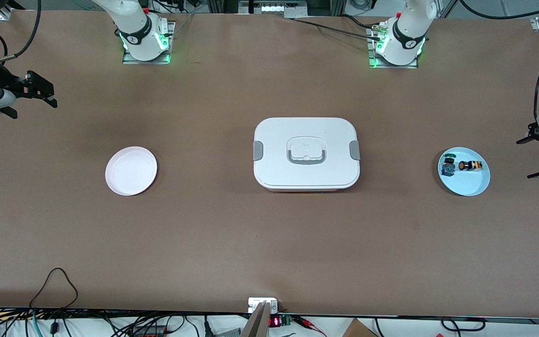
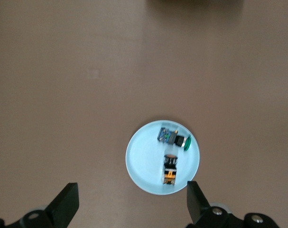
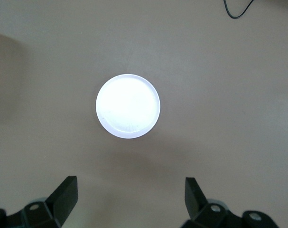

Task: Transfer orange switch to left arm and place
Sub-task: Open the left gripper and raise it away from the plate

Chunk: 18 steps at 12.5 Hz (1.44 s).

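The orange switch (image 1: pixel 469 165) lies on a light blue plate (image 1: pixel 468 183) toward the left arm's end of the table. In the left wrist view the switch (image 2: pixel 170 170) shows a black body, round cap and orange-white end. My left gripper (image 1: pixel 525 158) is open and empty, up over the table edge beside that plate; in its wrist view the plate (image 2: pixel 144 161) lies ahead of the fingertips. The white box (image 1: pixel 306 153) sits closed at the table's middle. My right gripper (image 1: pixel 35 105) is open and empty, over the right arm's end.
A green-capped, blue-bodied switch (image 1: pixel 448 166) lies on the same blue plate, beside the orange one (image 2: pixel 174 138). A bare white round plate (image 1: pixel 131 170) sits toward the right arm's end; the right wrist view has it (image 3: pixel 128 106) below the open gripper (image 3: pixel 129 199).
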Motion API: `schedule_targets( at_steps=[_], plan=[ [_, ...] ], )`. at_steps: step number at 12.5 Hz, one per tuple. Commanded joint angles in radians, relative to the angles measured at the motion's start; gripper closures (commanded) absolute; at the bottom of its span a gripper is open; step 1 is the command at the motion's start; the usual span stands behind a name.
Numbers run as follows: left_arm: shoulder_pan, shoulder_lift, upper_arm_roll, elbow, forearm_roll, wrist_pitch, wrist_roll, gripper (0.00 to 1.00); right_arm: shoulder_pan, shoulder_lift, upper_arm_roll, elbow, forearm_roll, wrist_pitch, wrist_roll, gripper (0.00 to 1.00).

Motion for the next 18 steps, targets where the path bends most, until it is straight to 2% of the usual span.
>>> schedule_targets(
  at_steps=[1, 3, 5, 9, 13, 16, 18],
  plan=[
    [-0.071, -0.004, 0.001, 0.092, 0.017, -0.059, -0.161, 0.00, -0.006, 0.009, 0.000, 0.015, 0.015, -0.007, 0.002, 0.00],
    [-0.137, -0.030, 0.001, 0.121, 0.081, -0.067, -0.310, 0.00, -0.006, 0.009, -0.002, 0.016, 0.015, -0.005, -0.001, 0.00],
    [-0.195, -0.058, 0.012, 0.123, 0.089, -0.069, -0.446, 0.00, -0.006, 0.009, -0.002, 0.016, 0.023, -0.001, -0.001, 0.00],
    [-0.245, -0.092, 0.012, 0.121, 0.077, -0.116, -0.871, 0.00, -0.009, 0.010, -0.003, 0.016, 0.029, -0.004, -0.005, 0.00],
    [-0.284, -0.108, 0.026, 0.120, 0.041, -0.134, -1.149, 0.00, -0.009, 0.012, -0.015, 0.016, 0.029, -0.001, -0.007, 0.00],
    [-0.294, -0.112, 0.035, 0.114, 0.006, -0.229, -1.365, 0.00, -0.008, 0.012, -0.015, 0.016, 0.033, -0.001, -0.007, 0.00],
    [-0.314, -0.113, 0.076, 0.109, -0.034, -0.280, -1.499, 0.00, -0.006, 0.010, -0.015, 0.016, 0.035, -0.001, -0.007, 0.00]
  ],
)
